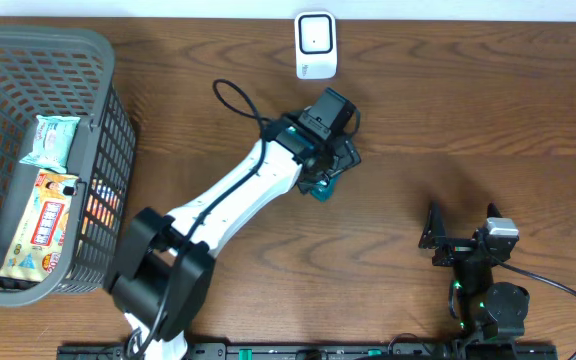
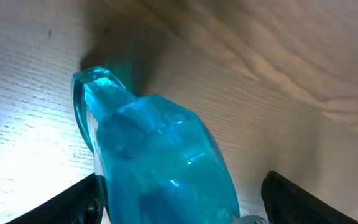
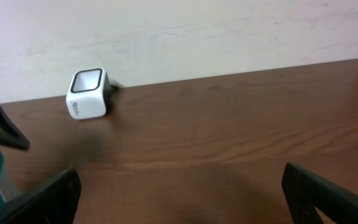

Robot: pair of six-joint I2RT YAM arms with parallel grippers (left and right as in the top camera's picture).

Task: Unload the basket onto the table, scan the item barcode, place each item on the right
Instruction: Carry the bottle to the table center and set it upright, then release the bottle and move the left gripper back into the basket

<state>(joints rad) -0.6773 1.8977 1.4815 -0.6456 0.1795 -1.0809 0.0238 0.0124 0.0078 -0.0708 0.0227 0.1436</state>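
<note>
Dark wood-grain counter (image 1: 448, 110) fills the scene, with a pale wall along its far edge. A small white scanner (image 1: 316, 44) stands at that far edge, its window facing up in the overhead view, and everything else is placed from it. The task's item, a translucent teal bottle (image 1: 322, 190), sits in front of the scanner, toward the arm bases and well apart from it. The left hand (image 1: 330, 172) is over the bottle at the end of the white left arm (image 1: 238, 190), which reaches in from the near side, left of the scanner. In the left wrist view the bottle (image 2: 160, 162) fills the space between the two dark fingers (image 2: 73, 202). The finger on one side looks to be against it, while a strip of wood shows between the bottle and the other finger. I cannot tell whether the hand is clamped on it or only stands around it. The right hand (image 1: 462, 215) rests near the counter's near edge, right of the scanner and far in front of it, its fingers (image 3: 328, 196) spread wide with nothing between them. Its camera faces the scanner (image 3: 87, 93) against the wall. Far left of the scanner stands a grey basket (image 1: 108, 150) holding a pale green packet (image 1: 48, 140) and an orange packet (image 1: 43, 220).
</note>
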